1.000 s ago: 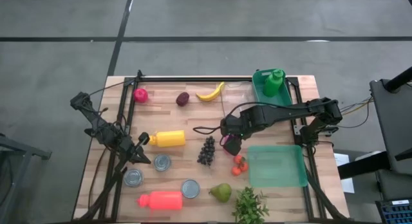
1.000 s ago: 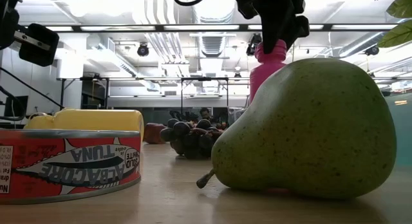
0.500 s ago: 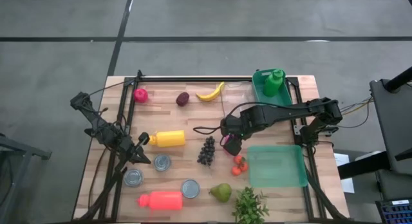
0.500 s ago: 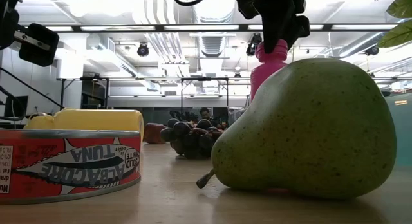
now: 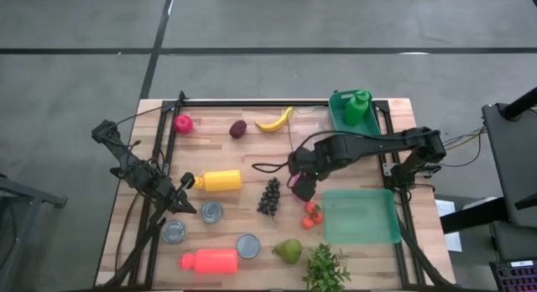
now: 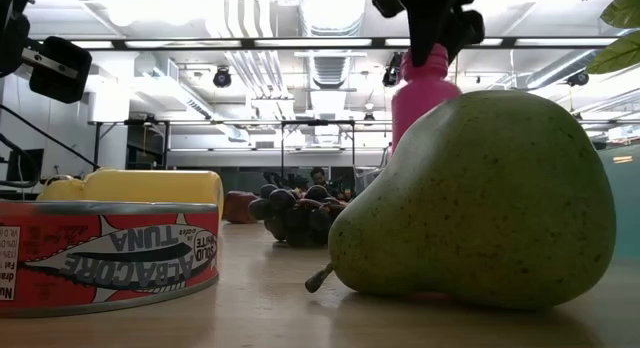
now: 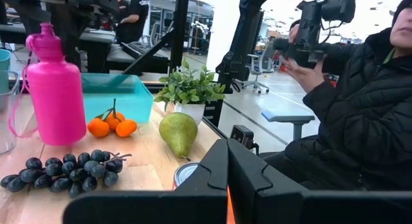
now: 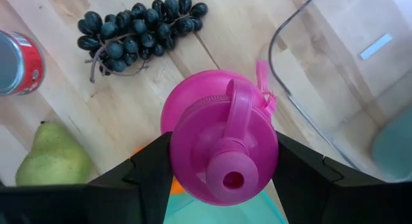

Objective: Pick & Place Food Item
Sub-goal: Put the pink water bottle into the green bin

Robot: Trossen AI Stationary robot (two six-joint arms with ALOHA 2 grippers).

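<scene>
Right tool (image 8: 222,169): clamped on the cap of one pink bottle (image 8: 219,137) — one grape bunch (image 8: 138,28), one pear (image 8: 51,156) near.
Left tool (image 5: 186,181): shut, empty.
Tuna cans (image 5: 211,212): three on the tabletop (image 5: 252,158).

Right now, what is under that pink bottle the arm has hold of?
The right gripper holds the pink bottle by its cap. Below it show wooden table, an orange and a teal tray. The bottle's body hides whatever lies directly beneath.
</scene>
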